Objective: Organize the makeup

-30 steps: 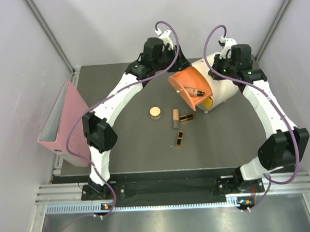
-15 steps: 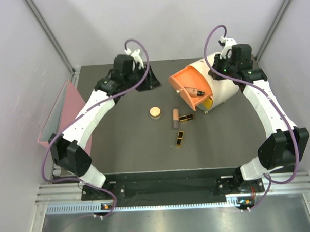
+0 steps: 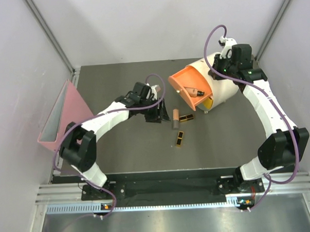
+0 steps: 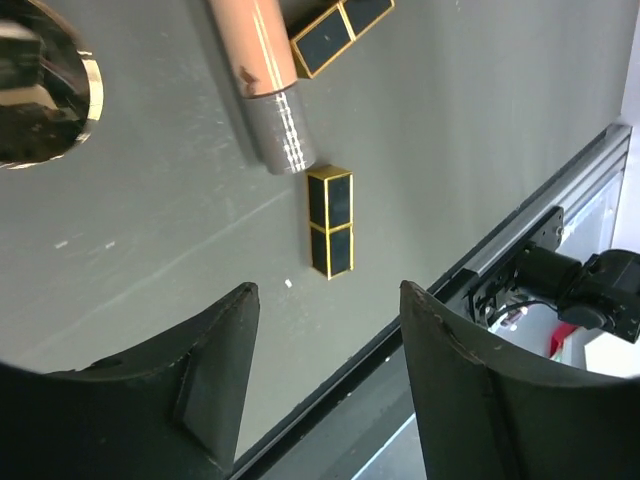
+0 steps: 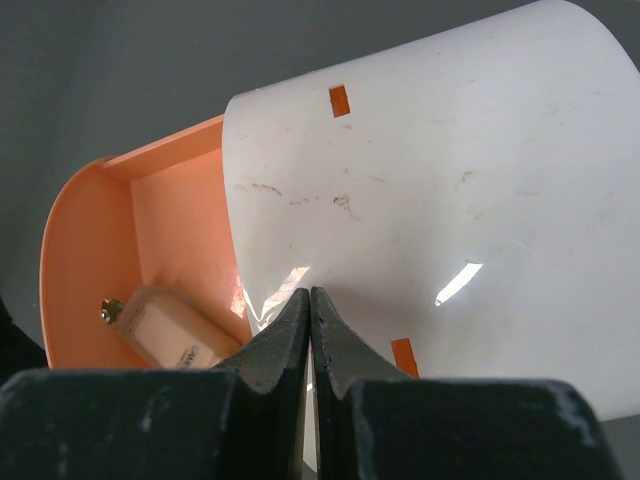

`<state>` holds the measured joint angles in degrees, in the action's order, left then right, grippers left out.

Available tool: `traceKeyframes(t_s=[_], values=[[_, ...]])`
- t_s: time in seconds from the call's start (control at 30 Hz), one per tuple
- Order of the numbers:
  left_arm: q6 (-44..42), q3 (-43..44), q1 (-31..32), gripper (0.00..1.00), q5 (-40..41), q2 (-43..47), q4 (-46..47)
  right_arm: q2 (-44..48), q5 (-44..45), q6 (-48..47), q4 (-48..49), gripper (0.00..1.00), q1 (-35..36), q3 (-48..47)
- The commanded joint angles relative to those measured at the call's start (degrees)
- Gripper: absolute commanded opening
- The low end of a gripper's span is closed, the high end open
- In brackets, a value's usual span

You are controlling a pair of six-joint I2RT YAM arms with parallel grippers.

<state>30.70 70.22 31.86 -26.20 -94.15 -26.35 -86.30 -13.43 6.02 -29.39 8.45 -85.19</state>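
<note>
Left arm [image 3: 111, 116] folded low, left gripper [image 4: 325, 296] spread wide over a black-and-gold case [image 4: 330, 221] — peach tube [image 4: 262, 70] beyond, right gripper [image 5: 310, 322] pinched closed at the cream box [image 5: 440, 190]

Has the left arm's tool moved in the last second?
Yes. The left tool swung away from the orange drawer, toward the near edge, beside the peach tube.

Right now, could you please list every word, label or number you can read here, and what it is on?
No text is legible in any view.
Faint print on the stowed tube in the orange drawer: too blurred to read.
Small dark mark on the loose peach tube: unreadable.
</note>
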Motion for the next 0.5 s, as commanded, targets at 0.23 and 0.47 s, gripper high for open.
traceKeyframes(t_s=[0.23, 0.47], values=[[8.85, -0.52, 5.93, 0.67, 5.27, -10.34, 13.43, -2.20, 0.60, -0.57, -8.32, 0.03, -0.36, 3.62], [12.19, 0.01, 7.17, 0.68, 13.09, -12.55, 14.31, -2.29, 0.34, -0.40, -7.62, 0.03, -0.36, 3.98]])
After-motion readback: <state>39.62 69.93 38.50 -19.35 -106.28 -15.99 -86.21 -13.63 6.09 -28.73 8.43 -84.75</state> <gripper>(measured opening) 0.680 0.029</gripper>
